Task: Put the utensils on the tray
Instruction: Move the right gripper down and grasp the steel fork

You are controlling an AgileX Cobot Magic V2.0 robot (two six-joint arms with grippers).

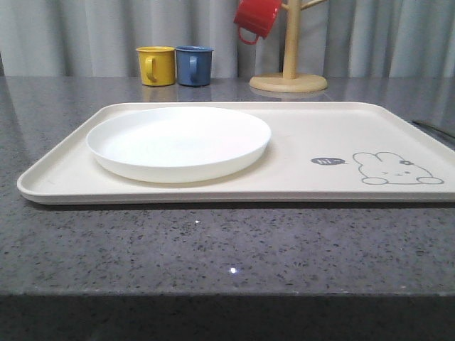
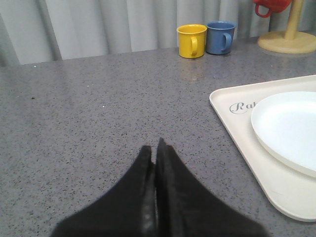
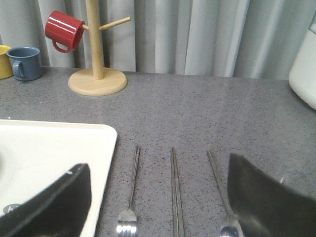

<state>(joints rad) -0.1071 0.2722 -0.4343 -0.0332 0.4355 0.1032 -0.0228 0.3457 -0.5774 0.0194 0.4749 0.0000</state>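
On the cream tray [image 1: 298,135] sits a white round plate [image 1: 178,142].

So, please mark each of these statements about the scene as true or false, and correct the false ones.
1. The plate lies on the tray. True.
2. The fork is on the tray. False: it lies on the counter beside the tray.
3. The left gripper is shut. True.
4. The red mug stands on the counter. False: it hangs on the wooden mug tree.
5. The right gripper is shut on the chopsticks. False: it is open and holds nothing.
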